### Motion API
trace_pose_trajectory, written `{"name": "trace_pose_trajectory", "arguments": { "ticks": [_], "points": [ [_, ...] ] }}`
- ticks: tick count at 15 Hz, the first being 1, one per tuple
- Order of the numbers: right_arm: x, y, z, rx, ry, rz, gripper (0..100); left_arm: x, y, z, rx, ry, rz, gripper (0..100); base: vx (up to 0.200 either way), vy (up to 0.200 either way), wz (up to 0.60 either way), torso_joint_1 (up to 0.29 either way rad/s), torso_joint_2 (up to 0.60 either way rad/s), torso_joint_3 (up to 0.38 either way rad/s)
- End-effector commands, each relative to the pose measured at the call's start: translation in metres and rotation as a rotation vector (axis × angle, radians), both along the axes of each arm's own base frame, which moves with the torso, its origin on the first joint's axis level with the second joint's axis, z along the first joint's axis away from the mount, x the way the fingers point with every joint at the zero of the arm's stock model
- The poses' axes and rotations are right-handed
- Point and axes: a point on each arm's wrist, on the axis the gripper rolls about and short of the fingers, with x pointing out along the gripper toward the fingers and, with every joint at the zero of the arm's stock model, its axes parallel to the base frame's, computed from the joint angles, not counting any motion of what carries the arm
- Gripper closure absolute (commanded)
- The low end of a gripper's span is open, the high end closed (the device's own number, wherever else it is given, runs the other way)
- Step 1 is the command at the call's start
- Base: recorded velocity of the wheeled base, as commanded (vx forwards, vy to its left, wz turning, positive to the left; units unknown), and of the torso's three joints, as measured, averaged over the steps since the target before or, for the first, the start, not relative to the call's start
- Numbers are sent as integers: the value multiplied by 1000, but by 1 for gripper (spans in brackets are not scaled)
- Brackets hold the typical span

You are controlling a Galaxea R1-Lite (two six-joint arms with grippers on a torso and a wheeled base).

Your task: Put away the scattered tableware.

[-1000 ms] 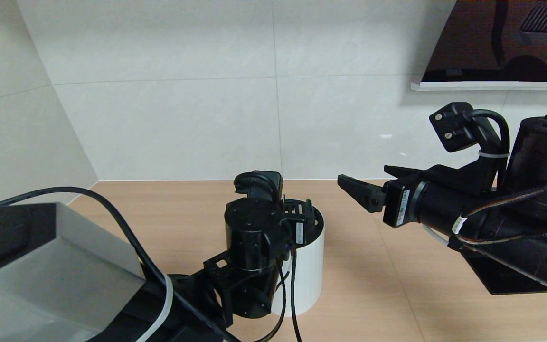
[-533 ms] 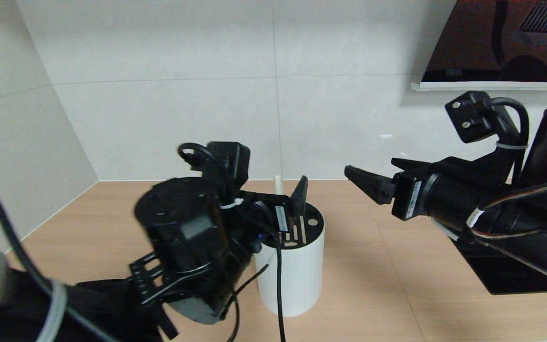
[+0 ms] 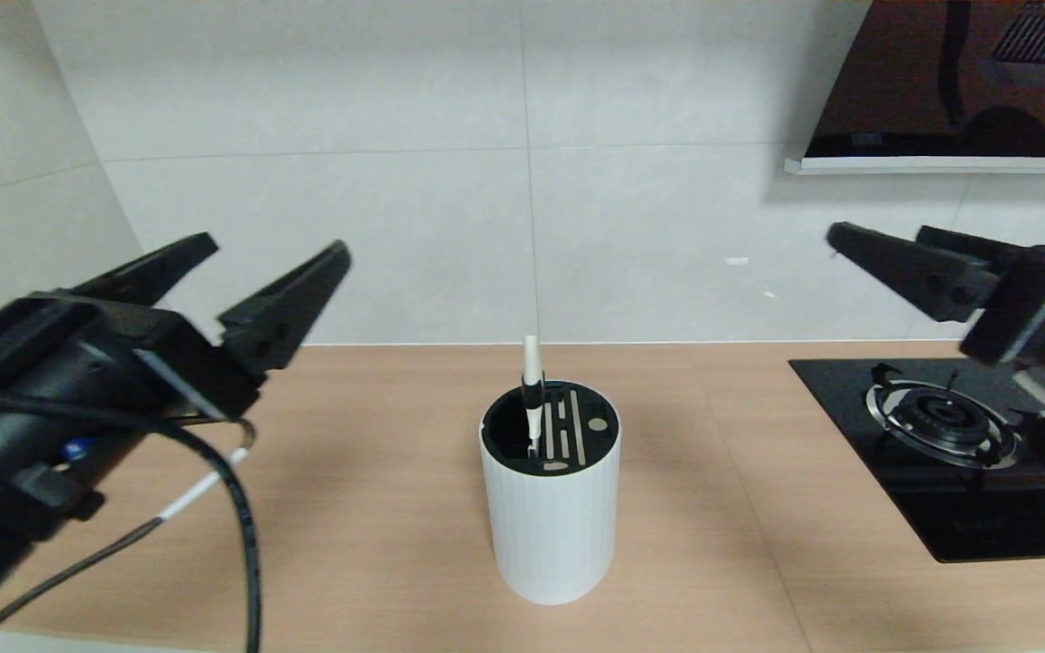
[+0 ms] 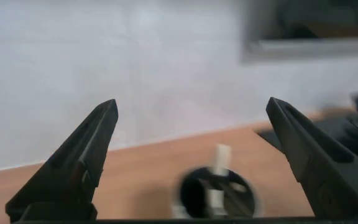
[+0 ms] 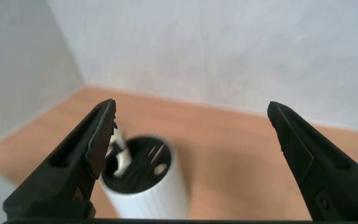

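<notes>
You had your left gripper (image 3: 273,247) spread wide, empty, your right gripper (image 3: 881,234) likewise parted, holding nothing, white holder (image 3: 550,517) stood between and below both, white-handled utensil (image 3: 532,376) upright inside it.

Bright, even light falls from overhead. The white holder (image 3: 551,508) throws a soft shadow on the wooden counter (image 3: 377,508), toward the right gripper (image 3: 876,234). Above that gripper the glossy hood (image 3: 958,82) mirrors dark shapes and shades the wall tiles (image 3: 305,227) beside it.

Ribbed matt white holder (image 3: 551,517), woodgrain counter (image 3: 377,508)
</notes>
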Motion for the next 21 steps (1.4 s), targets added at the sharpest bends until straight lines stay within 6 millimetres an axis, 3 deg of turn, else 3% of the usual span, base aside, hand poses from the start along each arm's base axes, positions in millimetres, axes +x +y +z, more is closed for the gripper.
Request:
{"name": "trace_pose_trajectory", "arguments": {
  "ticks": [1,2,3,4,6,9,13,16,18,19,21],
  "points": [
    [-55,-57,-7,7,-105,-142,0,-59,55,10,-32,-86,105,0,0,0,0,0,0,0],
    [-80,-78,-17,-2,-127,-232,0,-86,75,2,-10,-57,163,0,0,0,0,0,0,0],
    [-89,-84,-20,0,-134,-258,0,-94,80,-2,-3,-47,175,0,0,0,0,0,0,0],
    [-122,-99,-34,1,-145,-336,0,-127,95,-15,19,-35,190,0,0,0,0,0,0,0],
    [-164,-111,-52,-10,-148,-435,0,-163,105,-35,42,-41,204,0,0,0,0,0,0,0],
    [-204,-115,-84,-63,-161,-533,0,-202,108,-59,59,-74,231,0,0,0,0,0,0,0],
    [-214,-108,-106,-135,-181,-597,0,-203,105,-63,56,-59,330,0,0,0,0,0,0,0],
    [-206,-107,-130,-148,-125,-617,0,-211,98,-73,70,-83,385,0,0,0,0,0,0,0],
    [-196,-107,-148,-164,-59,-607,0,-208,97,-92,87,-31,381,0,0,0,0,0,0,0],
    [-186,-107,-168,-186,7,-597,0,-196,97,-111,100,51,381,0,0,0,0,0,0,0],
    [-176,-106,-191,-200,40,-546,0,-179,97,-145,128,176,370,0,0,0,0,0,0,0]
  ]
}}
